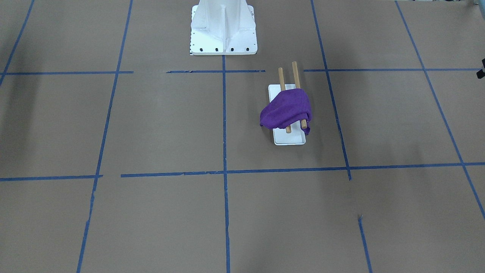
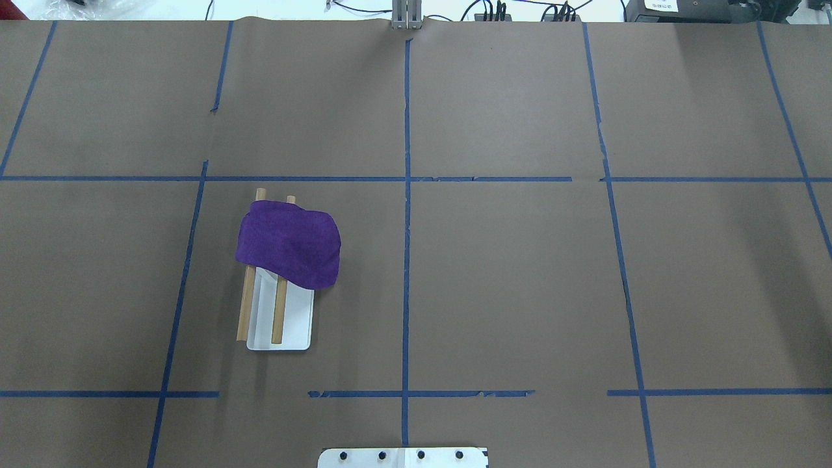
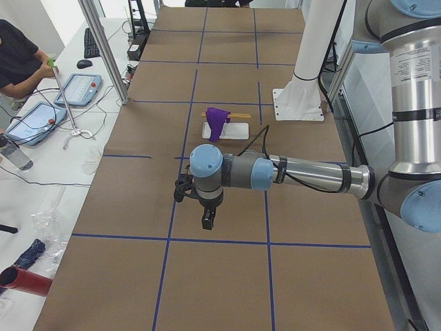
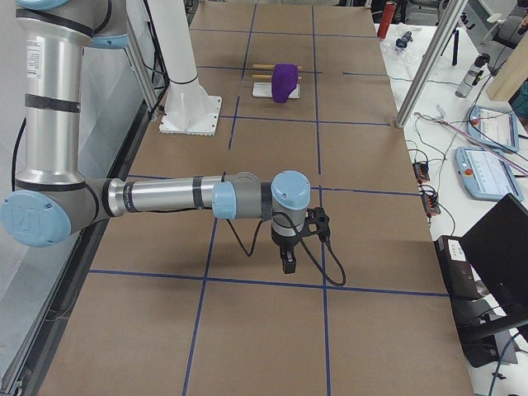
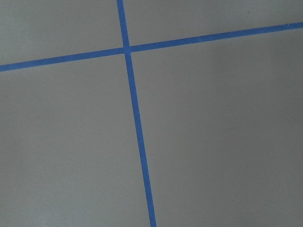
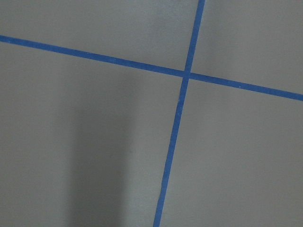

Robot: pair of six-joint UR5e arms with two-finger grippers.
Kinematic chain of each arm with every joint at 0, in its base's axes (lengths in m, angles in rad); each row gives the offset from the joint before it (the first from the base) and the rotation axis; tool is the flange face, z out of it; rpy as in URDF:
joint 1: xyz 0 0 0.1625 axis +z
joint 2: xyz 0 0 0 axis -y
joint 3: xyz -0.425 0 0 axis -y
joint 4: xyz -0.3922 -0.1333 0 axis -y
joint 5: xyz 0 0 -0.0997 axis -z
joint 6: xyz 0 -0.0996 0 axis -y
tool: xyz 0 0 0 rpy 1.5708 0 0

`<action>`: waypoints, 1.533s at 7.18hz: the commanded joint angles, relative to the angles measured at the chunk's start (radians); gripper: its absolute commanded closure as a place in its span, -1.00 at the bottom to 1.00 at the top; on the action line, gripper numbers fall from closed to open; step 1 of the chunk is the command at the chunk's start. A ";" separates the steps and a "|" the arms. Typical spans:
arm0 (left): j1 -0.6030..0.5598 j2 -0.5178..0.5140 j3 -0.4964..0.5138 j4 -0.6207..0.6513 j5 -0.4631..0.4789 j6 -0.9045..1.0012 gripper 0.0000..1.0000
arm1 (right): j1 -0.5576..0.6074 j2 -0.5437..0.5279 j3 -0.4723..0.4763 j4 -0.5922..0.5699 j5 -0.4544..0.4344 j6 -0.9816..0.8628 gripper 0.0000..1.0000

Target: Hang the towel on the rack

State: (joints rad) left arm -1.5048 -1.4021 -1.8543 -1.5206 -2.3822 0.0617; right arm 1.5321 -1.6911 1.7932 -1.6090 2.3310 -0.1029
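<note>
1. The towel (image 2: 289,250) lies draped over both rods of the rack (image 2: 291,325), bunched toward its 12 o'clock end in the overhead view.
2. The rack stands at 11 o'clock from my pedestal (image 2: 403,457).
3. My left claw (image 3: 207,219) and right claw (image 4: 287,262) hang well apart from it, with no cloth in either. I cannot tell how far open they are.
4. I judge the hanging done; the next move only calls for keeping clear.

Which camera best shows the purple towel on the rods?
Overhead exterior: the deep-purple cloth towel drapes both wooden rods of the white-based rack, unobstructed. Front-facing shows similar; side views show it small; wrist views miss it.
</note>
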 commanded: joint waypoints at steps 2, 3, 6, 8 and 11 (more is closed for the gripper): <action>0.002 -0.002 0.001 -0.006 -0.002 0.001 -1.00 | -0.001 -0.009 -0.005 0.017 0.001 0.012 -1.00; 0.000 -0.002 -0.012 -0.007 -0.002 0.000 -1.00 | -0.001 -0.010 0.000 0.017 0.005 0.011 -1.00; 0.001 -0.002 -0.005 -0.013 -0.018 0.000 -1.00 | 0.000 -0.030 0.035 0.018 0.005 0.017 -1.00; 0.002 -0.017 0.036 -0.096 -0.042 0.000 -1.00 | -0.001 -0.062 0.071 0.017 0.004 0.017 -1.00; 0.000 -0.046 0.053 -0.096 -0.037 0.001 -1.00 | -0.003 -0.061 0.068 0.015 0.007 0.019 -1.00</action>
State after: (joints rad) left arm -1.5041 -1.4497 -1.8043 -1.6171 -2.4205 0.0626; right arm 1.5303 -1.7522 1.8625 -1.5927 2.3367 -0.0839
